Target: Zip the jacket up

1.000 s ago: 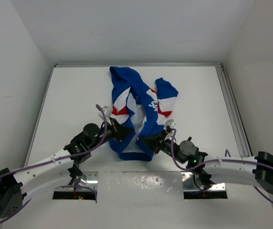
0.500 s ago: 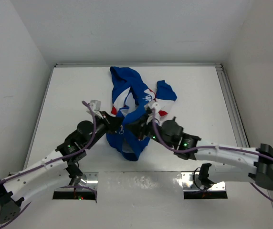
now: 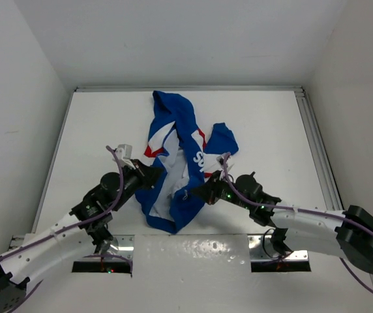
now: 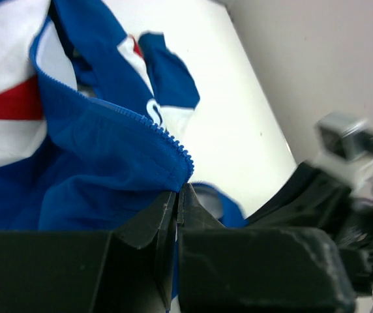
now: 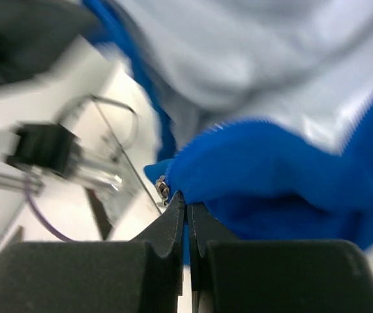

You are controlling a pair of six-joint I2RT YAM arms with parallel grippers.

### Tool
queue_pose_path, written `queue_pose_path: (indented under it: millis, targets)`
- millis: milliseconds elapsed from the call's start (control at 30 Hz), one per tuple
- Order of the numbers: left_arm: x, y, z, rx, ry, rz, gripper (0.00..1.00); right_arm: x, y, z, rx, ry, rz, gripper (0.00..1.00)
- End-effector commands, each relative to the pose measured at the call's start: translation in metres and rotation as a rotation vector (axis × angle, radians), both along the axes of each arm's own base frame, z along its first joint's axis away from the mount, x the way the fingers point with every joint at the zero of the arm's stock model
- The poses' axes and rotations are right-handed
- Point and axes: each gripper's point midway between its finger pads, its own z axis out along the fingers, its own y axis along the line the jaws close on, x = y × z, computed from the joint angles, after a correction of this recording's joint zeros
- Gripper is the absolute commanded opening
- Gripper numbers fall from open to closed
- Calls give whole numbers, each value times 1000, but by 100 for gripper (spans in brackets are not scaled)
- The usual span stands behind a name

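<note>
Jacket (image 3: 185,140) hem dragged nearer across white table (image 3: 271,124).

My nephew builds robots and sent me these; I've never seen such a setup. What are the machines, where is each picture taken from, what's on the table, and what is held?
These are two robot arms, white with black joints, bolted at the near edge of a white table. The overhead picture comes from a fixed camera above and behind them: left arm, right arm. The other two come from a camera on each wrist, looking along that arm's jaws. On the table lies a small royal-blue fabric jacket with red and white panels, unzipped, white lining showing. Both arms' jaws are shut, each pinching a blue edge of the jacket; the left pinches just below the zipper teeth.
</note>
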Motion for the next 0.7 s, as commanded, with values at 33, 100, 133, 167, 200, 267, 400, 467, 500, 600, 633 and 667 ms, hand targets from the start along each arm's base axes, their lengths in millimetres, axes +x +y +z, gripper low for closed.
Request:
queue_pose_path:
  millis: [33,100,133,167,200,267,400,467,500,600,633,667]
  targets:
    - [-7,-18,14,-62,-38,-105,0,12,12,60,131,-153,5,0]
    - [-13,-28,10,-63,-36,-169,0,12,12,58,130,-157,2,0]
    - [-14,-32,11,-68,-39,-188,0,12,12,60,140,-164,5,0]
    - [-16,-35,6,-66,-35,-209,0,11,12,62,156,-167,5,0]
    - [-19,-38,8,-77,-43,-232,0,11,12,63,164,-169,6,0]
    - [-24,-44,3,-79,-35,-273,0,11,13,68,181,-176,7,0]
    - [-31,-51,7,-109,-57,-328,0,13,10,74,214,-191,-16,0]
    - [-31,-51,8,-118,-59,-328,0,14,10,77,240,-174,-31,0]
    - [-30,-51,9,-119,-66,-328,0,15,10,78,243,-166,-38,0]
    - [-27,-52,12,-108,-78,-322,0,19,12,79,250,-129,-57,0]
    - [-26,-53,13,-103,-78,-324,0,21,12,78,242,-118,-65,0]
    - [-26,-53,15,-100,-84,-324,0,22,14,78,229,-109,-69,0]
